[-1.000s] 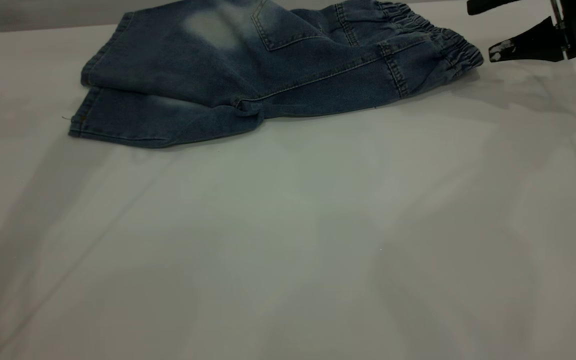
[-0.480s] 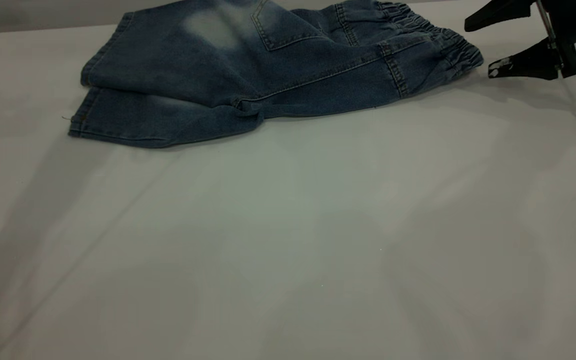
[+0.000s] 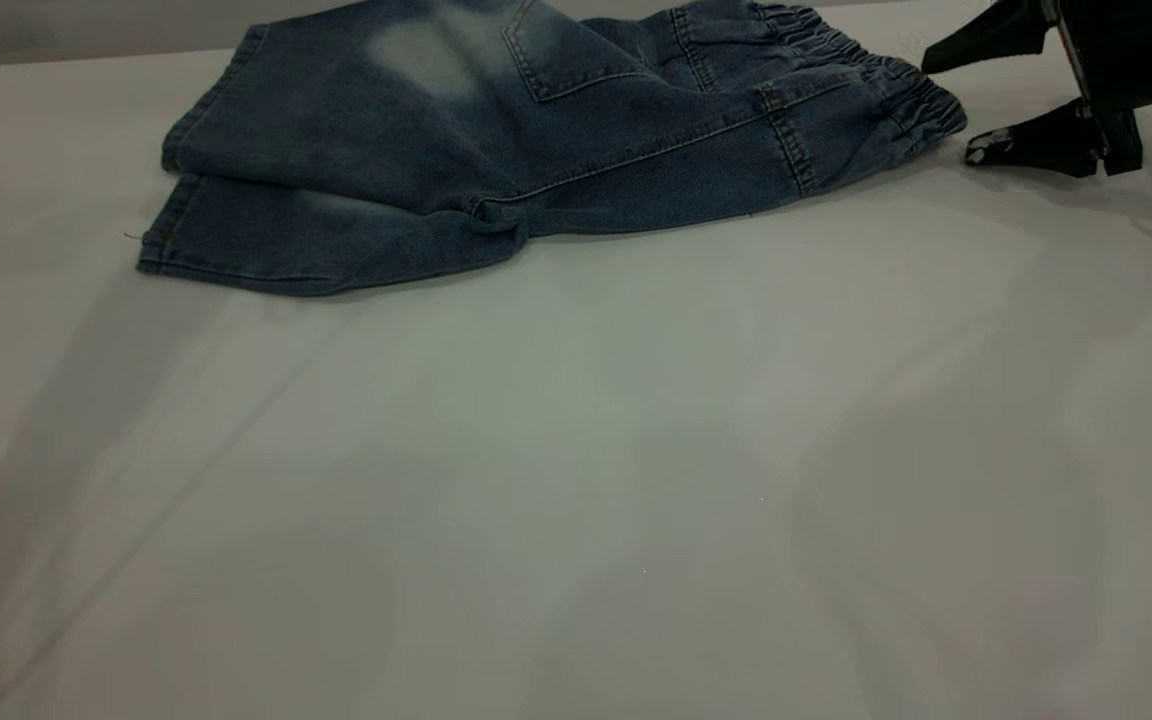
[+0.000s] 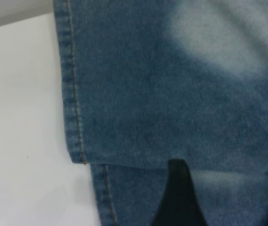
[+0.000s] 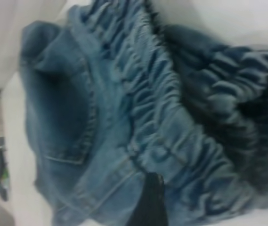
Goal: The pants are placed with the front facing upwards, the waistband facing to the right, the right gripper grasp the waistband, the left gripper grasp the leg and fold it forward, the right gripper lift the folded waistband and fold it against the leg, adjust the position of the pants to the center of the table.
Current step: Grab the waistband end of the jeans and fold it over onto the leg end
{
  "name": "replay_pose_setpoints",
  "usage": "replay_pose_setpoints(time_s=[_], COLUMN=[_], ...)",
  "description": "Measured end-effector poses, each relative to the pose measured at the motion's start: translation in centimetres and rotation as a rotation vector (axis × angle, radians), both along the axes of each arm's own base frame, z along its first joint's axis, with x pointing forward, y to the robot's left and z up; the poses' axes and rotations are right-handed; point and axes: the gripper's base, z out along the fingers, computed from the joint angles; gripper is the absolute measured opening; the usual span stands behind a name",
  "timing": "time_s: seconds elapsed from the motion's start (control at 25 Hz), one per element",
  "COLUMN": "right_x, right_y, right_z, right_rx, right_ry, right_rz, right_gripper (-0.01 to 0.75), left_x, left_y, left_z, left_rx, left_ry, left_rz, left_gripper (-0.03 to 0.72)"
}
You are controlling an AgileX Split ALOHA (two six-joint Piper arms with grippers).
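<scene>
Since the short blue denim pants (image 3: 536, 140) lie folded along the far edge of the pale grey table (image 3: 576, 480), with the gathered elastic waistband (image 3: 886, 85) at the right end, I judge them soft, limp and fairly heavy for cloth, not slippery. My black wedge-jawed right gripper (image 3: 971, 105) sits just beside that waistband with its 2 fingers spread, one high, one low near the table. I would pinch the puckered band through both layers, where it bunches thick. In the left wrist view, 1 dark finger of my left gripper (image 4: 178, 197) hovers over the leg hem (image 4: 72, 108); I cannot tell its spread.
</scene>
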Motion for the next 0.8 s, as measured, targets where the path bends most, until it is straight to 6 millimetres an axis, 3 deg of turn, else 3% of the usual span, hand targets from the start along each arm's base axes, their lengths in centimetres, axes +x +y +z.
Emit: replay_pose_setpoints(time_s=[0.8], right_x=[0.9], right_y=[2.3], right_z=[-0.5], right_rx=[-0.025], right_ry=[-0.038], right_rz=[-0.042], right_gripper=[0.591], left_x=[0.2], left_y=[0.0], left_z=[0.1], left_rx=[-0.001], left_ry=[-0.023], left_rz=[-0.001], left_gripper=[0.475])
